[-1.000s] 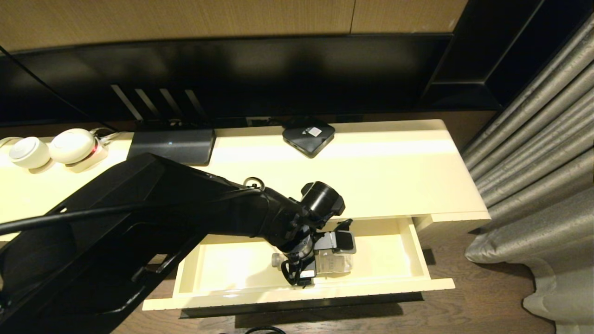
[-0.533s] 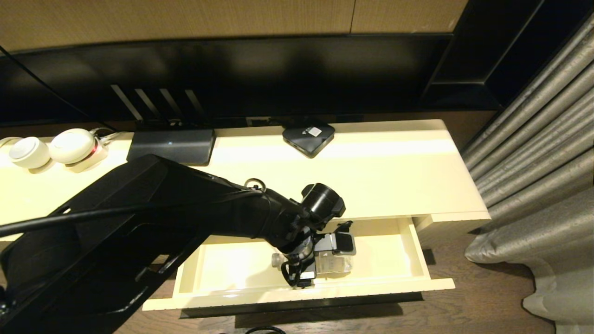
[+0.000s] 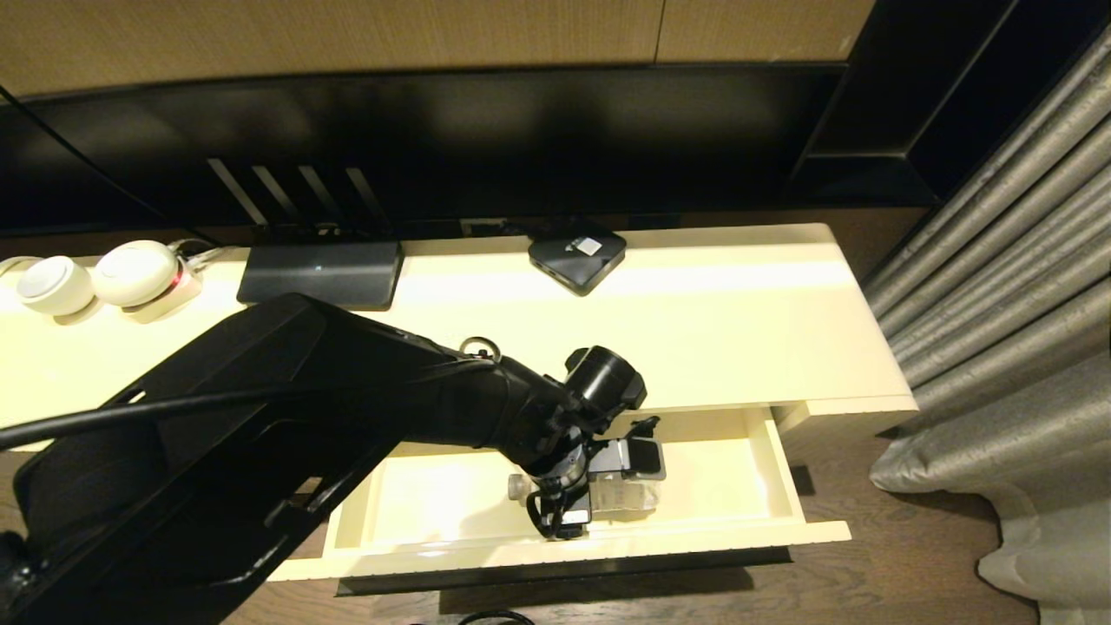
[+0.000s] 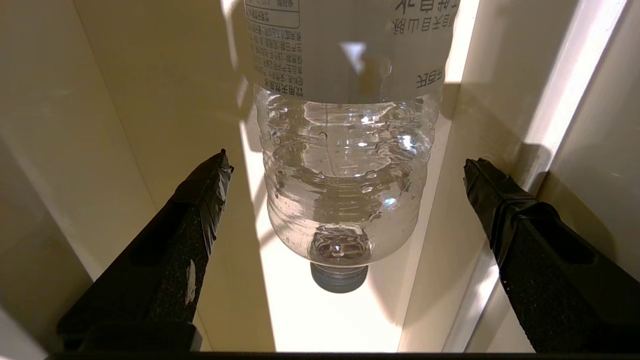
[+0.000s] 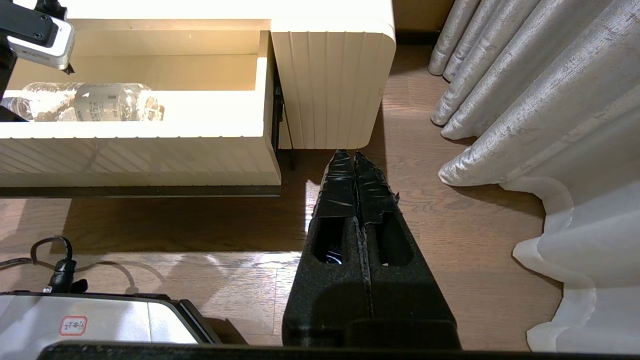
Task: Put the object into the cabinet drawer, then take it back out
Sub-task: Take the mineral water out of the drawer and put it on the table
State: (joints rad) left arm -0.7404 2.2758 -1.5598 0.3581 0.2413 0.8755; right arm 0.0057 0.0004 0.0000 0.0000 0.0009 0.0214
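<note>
Sideways, the clear ribbed water bottle (image 4: 345, 180) lies on the glossy cream floor of the cabinet drawer (image 3: 764, 529), nearer its front wall. Around it, untouching, the left gripper (image 4: 345, 165) gapes wide. Low over wooden flooring (image 5: 450, 240), the right gripper (image 5: 354, 165) is closed.

a black square box (image 3: 577, 253) and two white round devices (image 3: 104, 278) sit on the cream cabinet top.

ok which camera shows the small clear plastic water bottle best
The left wrist view: the small clear plastic water bottle fills it, label print readable. The right wrist view shows it lying in the cream drawer; in the head view the left gripper mostly hides it.
</note>
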